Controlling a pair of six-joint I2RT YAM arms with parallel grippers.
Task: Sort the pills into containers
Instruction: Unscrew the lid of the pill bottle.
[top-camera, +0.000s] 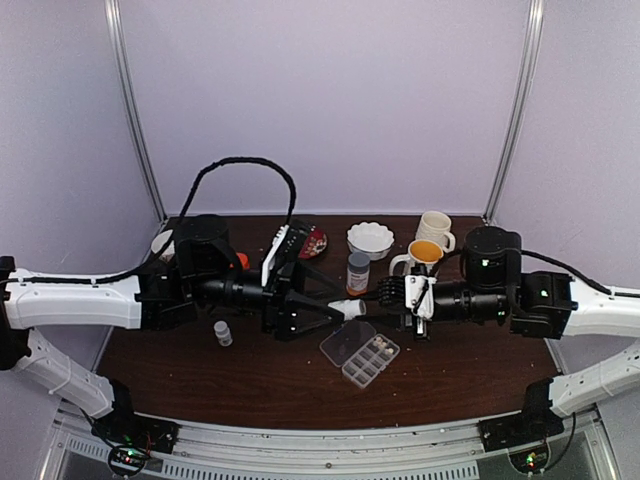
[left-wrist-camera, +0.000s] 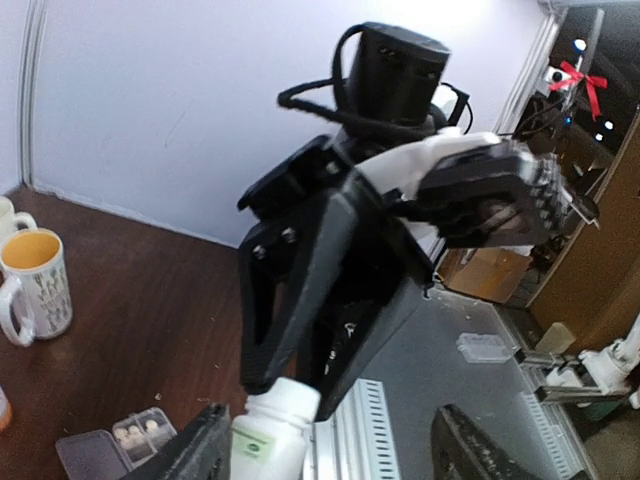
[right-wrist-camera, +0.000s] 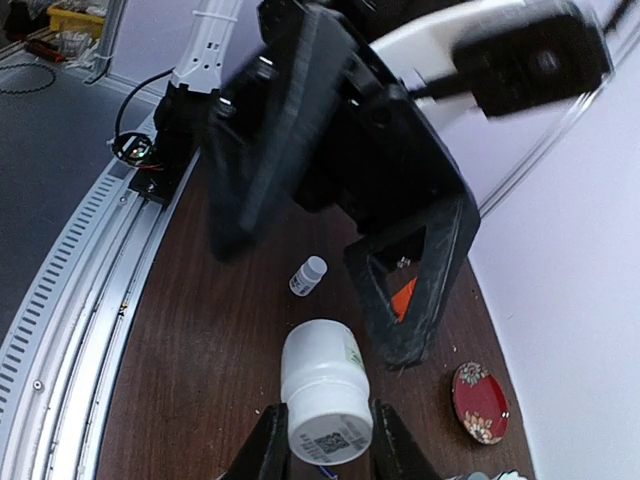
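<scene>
Left wrist view gives us the tiny white pills (left-wrist-camera: 137, 431), lying in a compartment of the small flat clear plastic organiser box (top-camera: 372, 358). The box sits open near the middle of the dark wooden table (top-camera: 200, 380), toward its near edge. We judge the pills light, hard and prone to roll, too small to pinch, so pouring suits better. The right gripper (right-wrist-camera: 328, 415) is clamped on the cap end of the white round plastic bottle (right-wrist-camera: 322, 385). The left gripper (left-wrist-camera: 335, 432) has its jaws apart either side of the bottle's far end.
</scene>
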